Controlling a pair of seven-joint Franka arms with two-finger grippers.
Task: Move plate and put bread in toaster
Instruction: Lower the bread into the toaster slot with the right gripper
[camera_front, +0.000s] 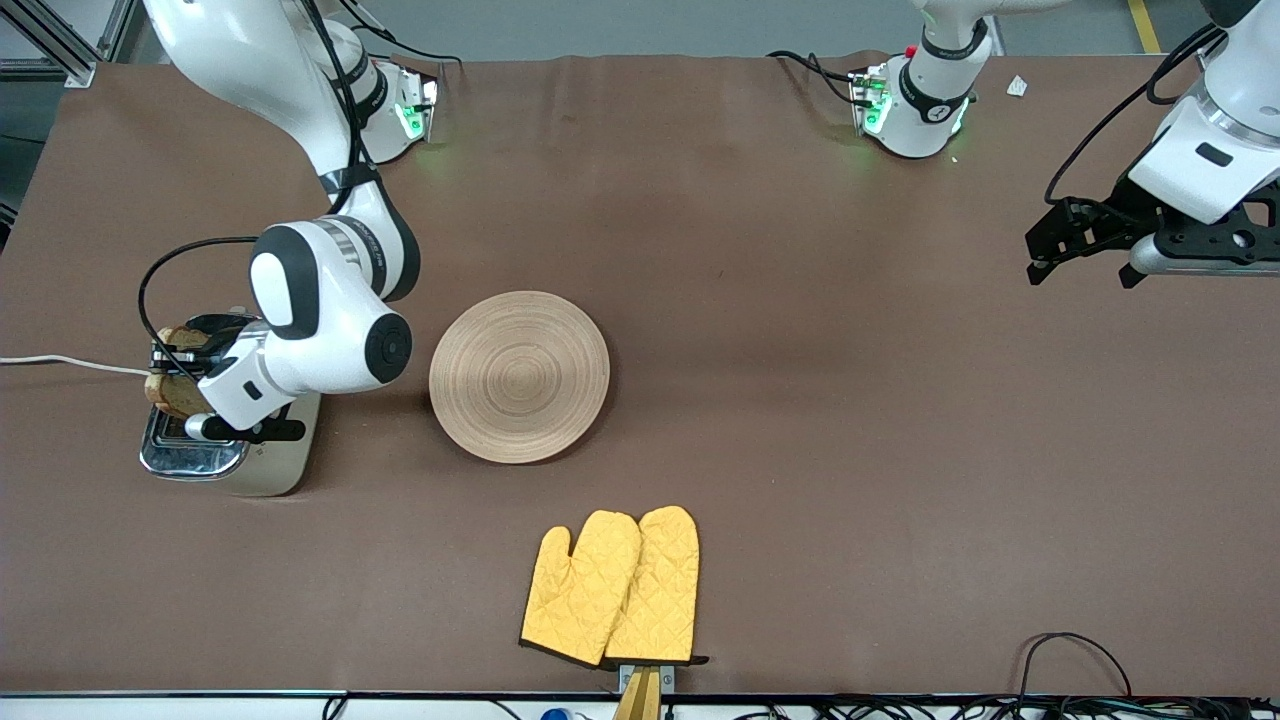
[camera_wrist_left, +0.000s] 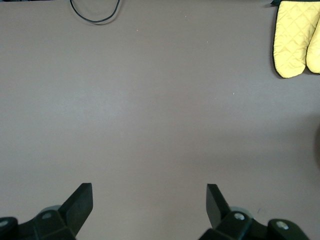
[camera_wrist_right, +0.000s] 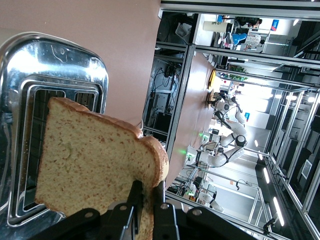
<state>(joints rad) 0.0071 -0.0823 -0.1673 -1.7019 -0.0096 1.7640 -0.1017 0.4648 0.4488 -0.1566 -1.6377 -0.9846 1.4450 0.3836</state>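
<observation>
The right gripper, fingers clamped on the bread, holds the slice edge-down over the toaster, its flat face running along the slots; the plate lies empty mid-desk. The left gripper waits spread wide over the desk's left-arm end.

I see my right gripper holding the brown bread slice over the cream chrome-topped toaster, apparently above a slot.

Glossy chrome toaster, grooved wooden plate, quilted cloth mitts
</observation>
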